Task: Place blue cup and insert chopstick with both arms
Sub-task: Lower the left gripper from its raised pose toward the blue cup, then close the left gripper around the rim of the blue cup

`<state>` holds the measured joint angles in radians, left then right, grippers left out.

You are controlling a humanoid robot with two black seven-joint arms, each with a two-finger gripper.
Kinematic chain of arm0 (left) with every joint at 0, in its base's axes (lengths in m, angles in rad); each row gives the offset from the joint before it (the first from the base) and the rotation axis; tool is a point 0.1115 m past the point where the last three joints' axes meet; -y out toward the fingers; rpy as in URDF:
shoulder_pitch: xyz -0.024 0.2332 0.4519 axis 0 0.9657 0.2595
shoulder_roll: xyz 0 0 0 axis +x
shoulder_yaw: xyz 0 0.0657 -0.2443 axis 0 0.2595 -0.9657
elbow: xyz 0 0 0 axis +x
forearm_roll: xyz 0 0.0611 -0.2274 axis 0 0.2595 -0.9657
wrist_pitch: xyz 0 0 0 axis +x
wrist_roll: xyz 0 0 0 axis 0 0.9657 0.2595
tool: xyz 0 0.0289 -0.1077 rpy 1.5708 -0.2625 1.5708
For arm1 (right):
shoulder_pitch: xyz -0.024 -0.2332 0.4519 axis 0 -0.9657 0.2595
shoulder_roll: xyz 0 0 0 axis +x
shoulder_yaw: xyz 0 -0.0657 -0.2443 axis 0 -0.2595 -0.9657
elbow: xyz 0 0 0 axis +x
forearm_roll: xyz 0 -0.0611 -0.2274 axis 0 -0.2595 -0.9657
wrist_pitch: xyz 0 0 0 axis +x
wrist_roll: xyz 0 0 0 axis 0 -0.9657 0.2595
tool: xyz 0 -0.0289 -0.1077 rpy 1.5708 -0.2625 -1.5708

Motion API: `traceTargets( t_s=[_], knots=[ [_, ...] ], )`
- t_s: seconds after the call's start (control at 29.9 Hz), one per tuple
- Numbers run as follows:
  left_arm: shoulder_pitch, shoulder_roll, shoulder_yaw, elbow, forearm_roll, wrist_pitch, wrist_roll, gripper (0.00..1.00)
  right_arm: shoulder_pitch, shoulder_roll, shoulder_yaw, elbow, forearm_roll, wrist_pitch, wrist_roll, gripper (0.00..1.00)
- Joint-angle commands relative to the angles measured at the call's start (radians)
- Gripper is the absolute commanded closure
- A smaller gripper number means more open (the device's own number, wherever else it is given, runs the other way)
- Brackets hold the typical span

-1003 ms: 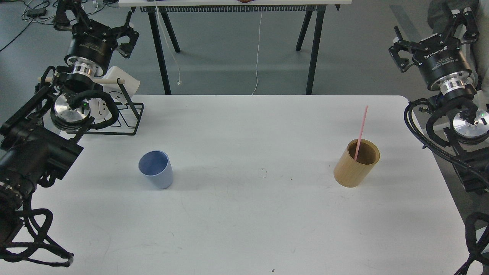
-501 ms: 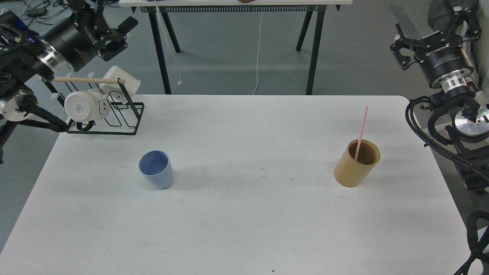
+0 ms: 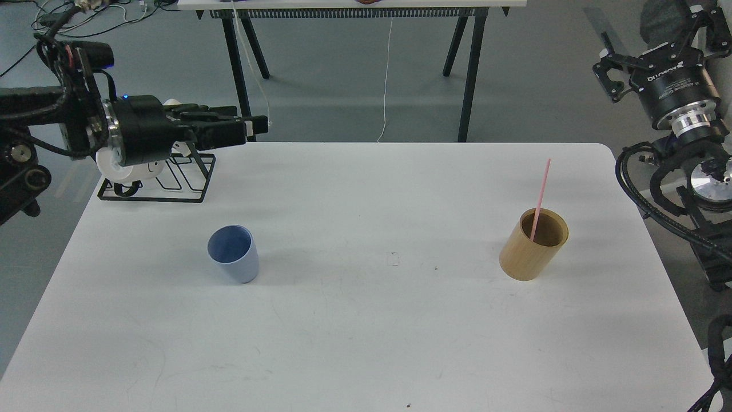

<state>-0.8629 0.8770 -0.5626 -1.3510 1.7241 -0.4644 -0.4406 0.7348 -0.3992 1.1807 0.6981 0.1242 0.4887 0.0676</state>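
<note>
The blue cup stands upright and empty on the left half of the white table. The pink chopstick leans inside the tan wooden holder on the right half. My left gripper reaches in level from the left and points right, above the table's back-left corner, well behind the cup. It is seen side-on and holds nothing. My right gripper is open and empty, raised beyond the table's right edge, far above and behind the holder.
A black wire rack with white mugs stands at the table's back-left corner, partly hidden behind my left gripper. A second table's black legs stand behind. The right arm's cables hang by the right edge.
My left arm has swung down and turned, so its gripper now points right in front of the mug rack. My right gripper has drifted slightly right. Cup, holder and chopstick have not moved.
</note>
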Motion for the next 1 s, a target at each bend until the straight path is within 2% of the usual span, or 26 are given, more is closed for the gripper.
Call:
traceTargets(
  t_s=[0.0,0.1,0.43,0.97],
  knots=[
    [-0.007,0.005,0.064,-0.01,0.259,0.007,-0.048,0.2,0.0,-0.001,-0.001,0.0,0.0,0.0,-0.002,0.01],
    [0.001,0.004,0.069,0.001,0.389,0.004,-0.048,0.32,-0.002,0.005,-0.004,-0.002,0.0,0.0,-0.002,0.01],
    [0.005,-0.01,0.191,0.041,0.458,0.009,-0.048,0.51,0.008,0.002,-0.004,0.014,0.0,0.0,-0.002,0.01],
    [0.025,-0.107,0.234,0.194,0.458,0.032,-0.048,0.52,0.006,-0.001,-0.004,0.017,-0.001,0.0,0.0,0.01]
  ],
)
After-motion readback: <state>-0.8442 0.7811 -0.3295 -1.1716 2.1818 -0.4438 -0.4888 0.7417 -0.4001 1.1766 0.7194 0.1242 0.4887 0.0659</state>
